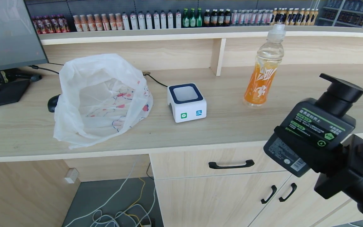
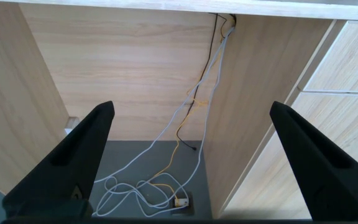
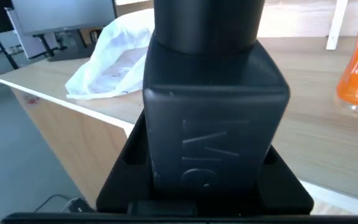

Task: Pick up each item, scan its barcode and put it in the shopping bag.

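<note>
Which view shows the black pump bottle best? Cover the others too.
Head view: the black pump bottle shows pump, label and barcode. The right wrist view shows one side close up; the left wrist view faces cables.

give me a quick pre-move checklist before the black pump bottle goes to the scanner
1. Grip: right gripper shut on the black square pump bottle: ok.
2. The white box scanner with blue-rimmed window uncovered: ok.
3. The bottle's barcode label facing that window: not ok, it faces the head camera.
4. Clearance past the tall orange drink bottle standing upright on the wooden counter: cannot tell.
5. Mouth of the white plastic shopping bag open: ok.
6. The left gripper open, low below the counter edge: ok.
</note>
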Motion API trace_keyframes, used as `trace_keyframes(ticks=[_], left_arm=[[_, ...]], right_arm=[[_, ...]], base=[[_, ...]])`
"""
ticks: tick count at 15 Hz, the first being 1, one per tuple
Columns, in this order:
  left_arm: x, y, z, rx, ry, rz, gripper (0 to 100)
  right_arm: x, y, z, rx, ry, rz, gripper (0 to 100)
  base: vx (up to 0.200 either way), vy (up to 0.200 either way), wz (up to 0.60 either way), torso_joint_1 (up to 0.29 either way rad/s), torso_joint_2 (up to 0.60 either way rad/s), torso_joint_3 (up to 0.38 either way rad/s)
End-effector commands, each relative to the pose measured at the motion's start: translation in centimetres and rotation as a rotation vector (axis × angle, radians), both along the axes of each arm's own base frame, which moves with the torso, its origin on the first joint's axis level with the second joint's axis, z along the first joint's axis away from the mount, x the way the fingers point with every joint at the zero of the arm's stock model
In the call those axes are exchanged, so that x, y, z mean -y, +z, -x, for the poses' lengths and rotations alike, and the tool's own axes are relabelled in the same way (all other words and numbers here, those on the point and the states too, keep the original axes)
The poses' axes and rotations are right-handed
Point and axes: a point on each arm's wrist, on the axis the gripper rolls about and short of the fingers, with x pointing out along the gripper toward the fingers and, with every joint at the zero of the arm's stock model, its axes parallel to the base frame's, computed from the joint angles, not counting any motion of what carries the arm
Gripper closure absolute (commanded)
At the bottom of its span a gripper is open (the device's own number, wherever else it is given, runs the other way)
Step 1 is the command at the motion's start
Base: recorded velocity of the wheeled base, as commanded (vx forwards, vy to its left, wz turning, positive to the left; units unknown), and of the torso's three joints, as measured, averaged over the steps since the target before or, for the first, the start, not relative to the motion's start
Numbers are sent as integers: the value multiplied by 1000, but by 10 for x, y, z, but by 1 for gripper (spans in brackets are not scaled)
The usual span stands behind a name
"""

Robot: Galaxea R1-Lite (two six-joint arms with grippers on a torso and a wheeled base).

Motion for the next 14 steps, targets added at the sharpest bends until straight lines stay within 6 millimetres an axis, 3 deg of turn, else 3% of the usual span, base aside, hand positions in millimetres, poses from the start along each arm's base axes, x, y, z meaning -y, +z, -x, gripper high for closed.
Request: trace_keyframes(ticks=[1,3,8,14], left_arm=[[0,0,0,1,0,0,0],[0,0,0,1,0,0,0],[0,0,0,1,0,0,0],[0,0,0,1,0,0,0]], right_arm=[[-5,3,-3,-22,100,-32,100],[-12,5,-8,-51,220,-52,100],[-54,25,-50,-65,471,-92,100],[-65,19,-55,-121,720,-40,100]], base=[[0,0,0,0,0,0],[0,0,0,0,0,0],[0,0,0,0,0,0],[0,0,0,0,0,0]])
